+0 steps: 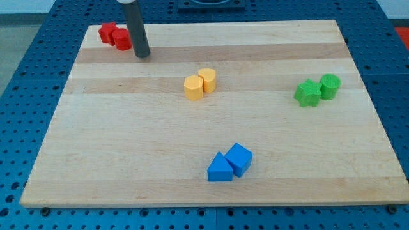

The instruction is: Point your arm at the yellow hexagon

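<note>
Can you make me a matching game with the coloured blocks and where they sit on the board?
Things:
1. red blocks
2. green blocks
3. blue blocks
4. yellow hexagon

Places:
A. near the view's bottom, a little right of the middle
B. the view's top left corner, right beside my tip
C. near the board's middle, touching a yellow heart
D. the view's right side

Right pairs: 1-B, 2-D, 3-A, 4-C
</note>
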Tool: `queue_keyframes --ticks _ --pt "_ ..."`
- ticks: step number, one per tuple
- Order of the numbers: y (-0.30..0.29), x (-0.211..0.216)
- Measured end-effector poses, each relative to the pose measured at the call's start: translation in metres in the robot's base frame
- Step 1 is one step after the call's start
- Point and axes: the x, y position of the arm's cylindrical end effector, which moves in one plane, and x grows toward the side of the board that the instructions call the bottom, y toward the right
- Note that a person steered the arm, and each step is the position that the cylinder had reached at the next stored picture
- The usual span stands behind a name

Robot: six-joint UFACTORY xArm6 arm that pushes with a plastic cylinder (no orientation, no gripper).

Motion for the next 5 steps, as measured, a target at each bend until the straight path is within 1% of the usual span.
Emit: queue_keyframes --ticks 2,5 --pt "0.011 0.033" --pt "0.021 0.111"
